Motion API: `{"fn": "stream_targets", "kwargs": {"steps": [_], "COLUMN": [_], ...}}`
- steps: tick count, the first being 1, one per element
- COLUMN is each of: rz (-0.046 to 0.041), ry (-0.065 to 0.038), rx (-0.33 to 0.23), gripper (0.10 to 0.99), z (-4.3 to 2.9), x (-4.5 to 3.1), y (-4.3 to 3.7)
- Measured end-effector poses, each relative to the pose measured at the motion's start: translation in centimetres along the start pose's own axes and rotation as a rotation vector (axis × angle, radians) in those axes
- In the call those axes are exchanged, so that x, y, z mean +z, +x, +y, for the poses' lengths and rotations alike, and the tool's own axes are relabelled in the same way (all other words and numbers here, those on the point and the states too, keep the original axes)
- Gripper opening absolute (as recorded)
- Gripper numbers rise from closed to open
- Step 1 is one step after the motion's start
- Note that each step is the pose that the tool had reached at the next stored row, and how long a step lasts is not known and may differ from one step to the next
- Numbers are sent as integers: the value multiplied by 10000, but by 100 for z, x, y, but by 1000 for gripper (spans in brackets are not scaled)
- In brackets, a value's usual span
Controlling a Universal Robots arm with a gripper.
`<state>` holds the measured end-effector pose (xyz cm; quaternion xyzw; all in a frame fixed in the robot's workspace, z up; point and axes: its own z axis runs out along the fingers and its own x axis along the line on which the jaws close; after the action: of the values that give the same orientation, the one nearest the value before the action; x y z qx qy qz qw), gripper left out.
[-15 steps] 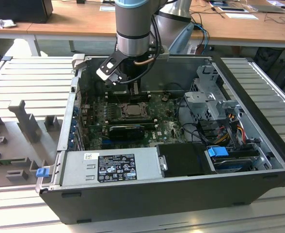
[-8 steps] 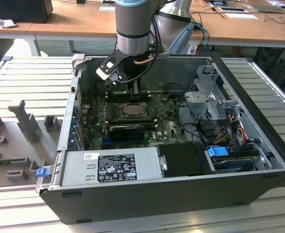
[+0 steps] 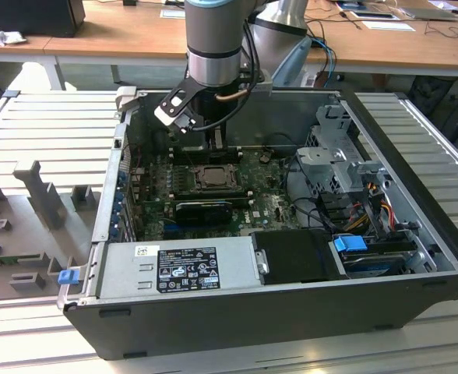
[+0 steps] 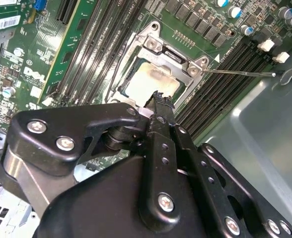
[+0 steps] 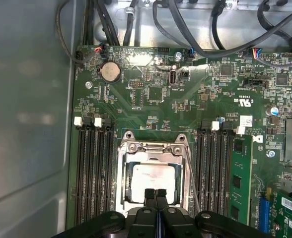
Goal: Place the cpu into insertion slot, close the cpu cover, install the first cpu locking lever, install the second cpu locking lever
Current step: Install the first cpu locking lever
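Note:
The cpu [image 5: 153,177] lies in the insertion slot [image 5: 123,173] on the green board, its pale metal face showing through the cut-out of the cpu cover [image 5: 153,148], which lies flat over it. In both wrist views my gripper [image 5: 156,192] is shut with nothing between its fingers. Its tips hover over the near edge of the cpu [image 4: 151,79] and the cover [image 4: 173,52]. A thin locking lever rod [image 4: 240,73] sticks out sideways from a corner of the socket. In the exterior view my gripper [image 3: 213,148] hangs just above the slot [image 3: 211,178] inside the open case.
Black memory slots [image 5: 94,168] flank the socket on both sides. A grey power supply [image 3: 178,267] lies along the case's near side, and a drive cage with cables [image 3: 346,167] stands at the exterior view's right. Case walls [image 5: 32,114] are close by.

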<state>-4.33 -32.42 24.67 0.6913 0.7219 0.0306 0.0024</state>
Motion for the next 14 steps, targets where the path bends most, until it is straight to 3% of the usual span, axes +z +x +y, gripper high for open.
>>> {"fn": "stream_targets", "kwargs": {"steps": [5, 14], "rz": [-139, -198], "ry": [7, 9], "rx": [-6, -9], "gripper": [106, 106], "z": [3, 10], "x": [-76, -209], "y": [3, 8]}}
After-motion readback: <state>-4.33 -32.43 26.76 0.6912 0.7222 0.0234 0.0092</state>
